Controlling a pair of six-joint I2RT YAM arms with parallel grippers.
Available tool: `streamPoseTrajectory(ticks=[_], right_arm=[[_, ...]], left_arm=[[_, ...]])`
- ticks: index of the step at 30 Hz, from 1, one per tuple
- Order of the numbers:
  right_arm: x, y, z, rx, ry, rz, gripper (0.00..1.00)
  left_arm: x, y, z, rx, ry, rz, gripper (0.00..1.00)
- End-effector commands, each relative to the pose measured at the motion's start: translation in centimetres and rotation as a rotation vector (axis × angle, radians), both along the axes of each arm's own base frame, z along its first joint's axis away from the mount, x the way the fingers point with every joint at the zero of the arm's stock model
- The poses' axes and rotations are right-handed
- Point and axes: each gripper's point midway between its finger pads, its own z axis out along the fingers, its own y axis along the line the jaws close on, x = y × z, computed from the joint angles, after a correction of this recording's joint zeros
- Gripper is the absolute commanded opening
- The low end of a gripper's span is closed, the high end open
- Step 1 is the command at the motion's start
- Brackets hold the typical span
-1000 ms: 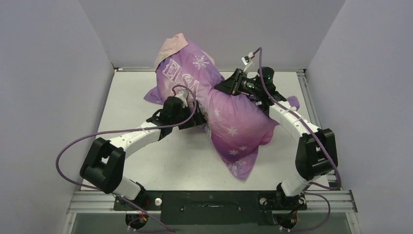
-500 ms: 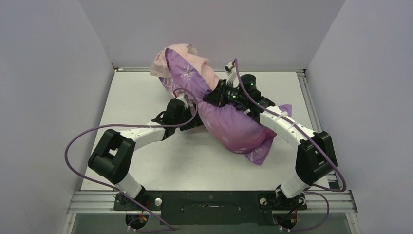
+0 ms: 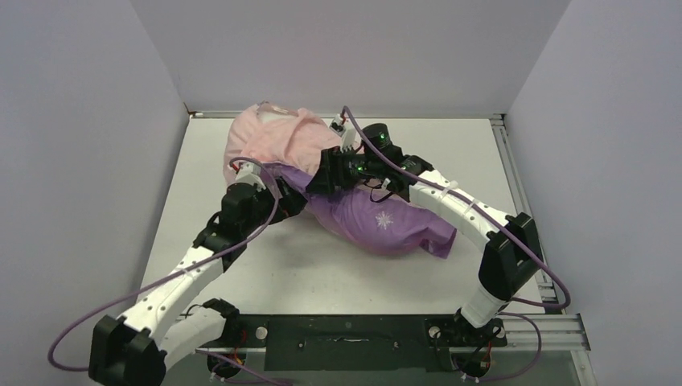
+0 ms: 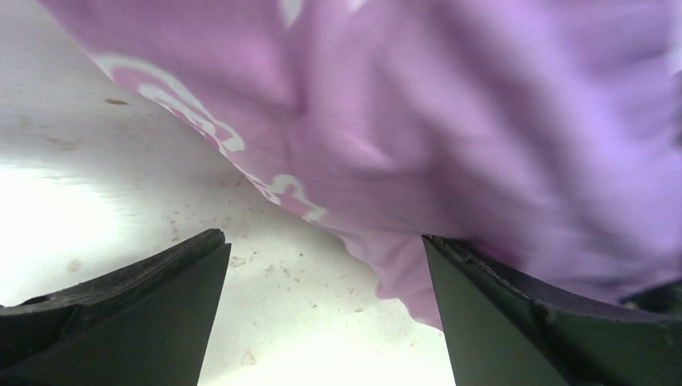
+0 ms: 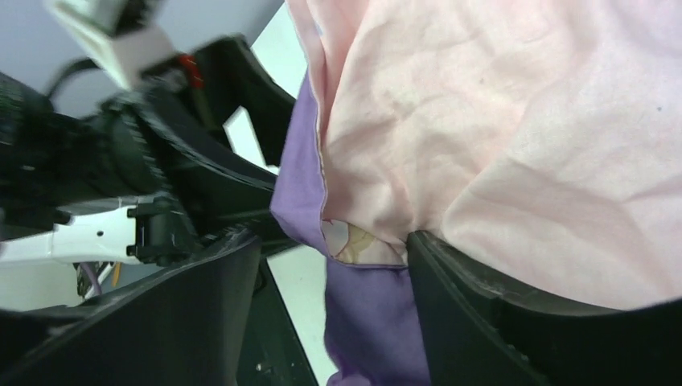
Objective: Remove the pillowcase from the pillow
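The pillowcase (image 3: 386, 223) is lying bunched on the far middle of the table (image 3: 322, 273). Its purple snowflake side is stretching right and nearer, and its pale pink inside is billowing at the far left. The right gripper (image 5: 334, 237) is sitting where pink meets purple, jaws standing apart with the hem between them. The left gripper (image 4: 322, 240) is gaping wide at the purple cloth's left edge, well above the table.
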Motion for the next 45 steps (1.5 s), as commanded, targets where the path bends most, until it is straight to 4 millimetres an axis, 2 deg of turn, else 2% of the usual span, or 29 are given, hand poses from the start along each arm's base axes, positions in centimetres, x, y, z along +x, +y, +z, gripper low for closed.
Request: streamPoseTrajectory(ticks=[1,4,7,12,15,18,24,29,36,41,45], right_arm=[[-0.8,-1.0,1.6,-0.058,-0.026,0.010,0.74],[-0.7,-1.6,2.8,-0.081,-0.050,-0.001,0.89],[-0.4,-2.4,3.7,-0.116,-0.080,-0.023,0.96],[0.2,-4.7,4.1,-0.180,-0.114,-0.109,1.00],[0.4,-6.3,3.7,-0.233,-0.120,-0.165,0.94],[0.0,-8.2,2.6,-0.297,-0.099,-0.209,0.93],[-1.8,-11.5,1.6,-0.391,-0.069,-0.268,0.90],[-3.9,-14.7,-0.2,-0.489,-0.004,-0.321,0.90],[-7.0,-17.5,-2.9,-0.553,0.108,-0.348,0.90],[-9.9,-19.0,-5.5,-0.575,0.197,-0.348,0.90],[-10.7,-18.7,-7.2,-0.550,0.244,-0.337,0.90]], left_arm=[[-1.7,4.5,4.0,0.139,-0.063,0.093,0.96],[-2.8,7.3,7.8,0.219,-0.134,0.157,0.96],[-3.4,9.4,10.9,0.283,-0.188,0.212,0.96],[-2.8,10.4,13.4,0.356,-0.222,0.234,0.96],[-2.0,10.0,13.6,0.369,-0.221,0.218,0.96],[-1.1,9.3,13.5,0.368,-0.211,0.188,0.96],[1.7,7.7,13.6,0.373,-0.192,0.132,0.96],[4.8,6.7,13.2,0.392,-0.155,0.101,0.96],[10.0,6.2,11.7,0.373,-0.100,0.080,0.96],[12.1,5.0,8.2,0.343,-0.006,0.012,0.96],[11.5,3.6,4.9,0.297,0.073,-0.056,0.96]])
